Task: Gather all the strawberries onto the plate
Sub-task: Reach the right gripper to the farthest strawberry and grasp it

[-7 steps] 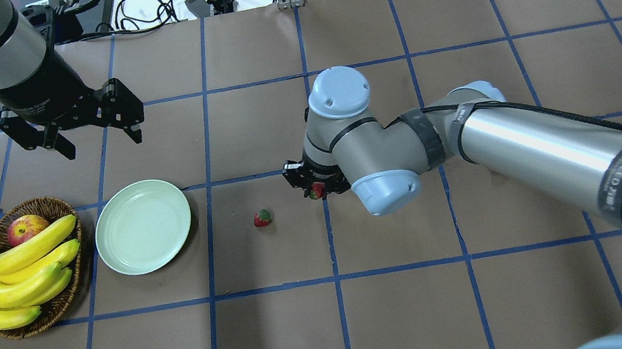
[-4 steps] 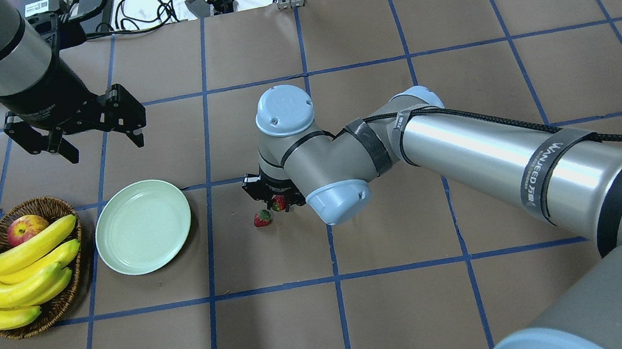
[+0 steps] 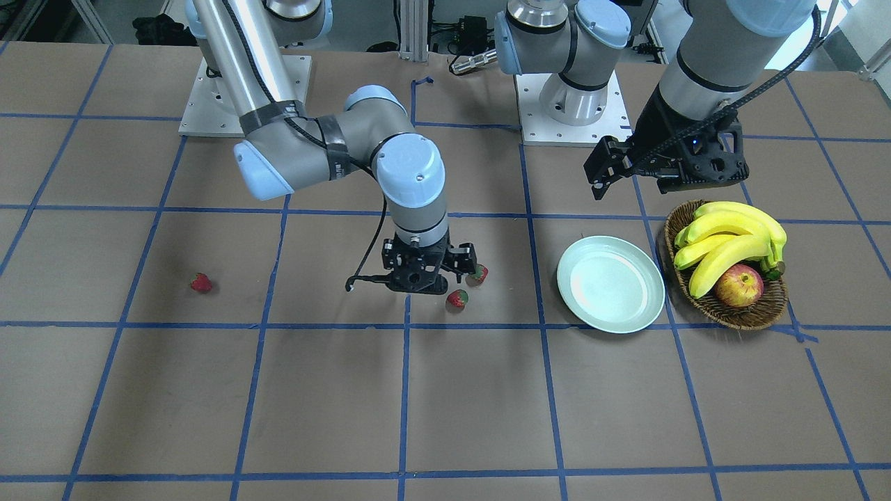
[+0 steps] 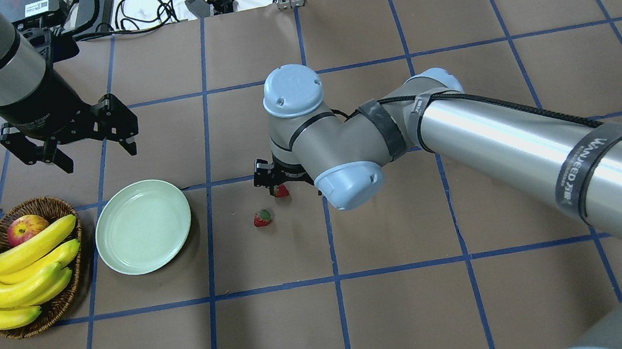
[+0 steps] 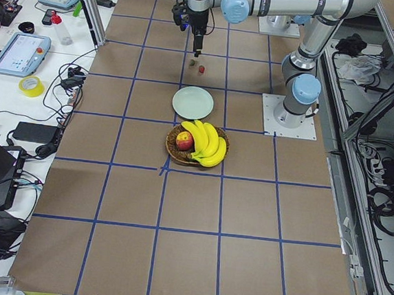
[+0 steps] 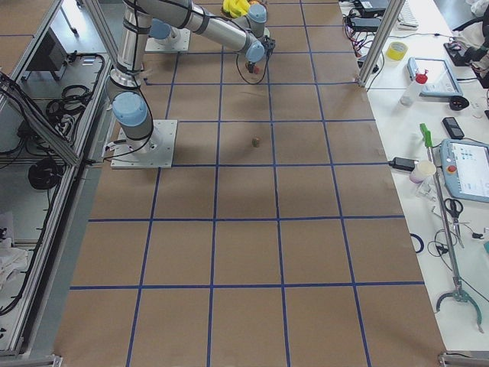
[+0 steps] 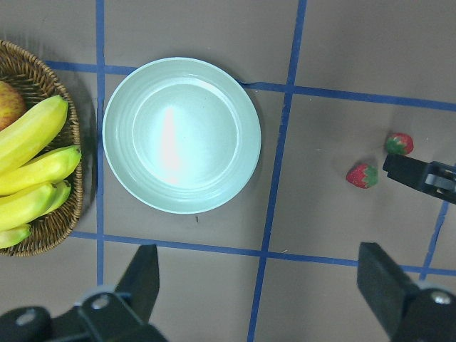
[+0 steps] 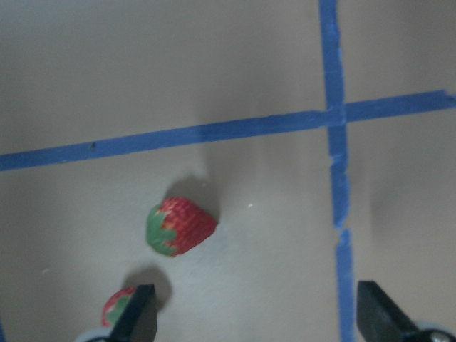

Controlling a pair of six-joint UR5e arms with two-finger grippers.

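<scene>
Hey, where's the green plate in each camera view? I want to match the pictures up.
Front-facing: plate right of centre.
Overhead: plate left of centre.
Exterior left: plate upper middle.
Exterior right: cannot make it out.
Left wrist: plate upper left of centre.
Right wrist: not in it.
Landmark: the banana basket sits right beside the plate wherever it shows.

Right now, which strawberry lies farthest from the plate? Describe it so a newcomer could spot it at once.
From the mint-green plate, cross the table past the right gripper and the two strawberries beside it. The third strawberry lies alone, far from any gripper or other fruit.
</scene>
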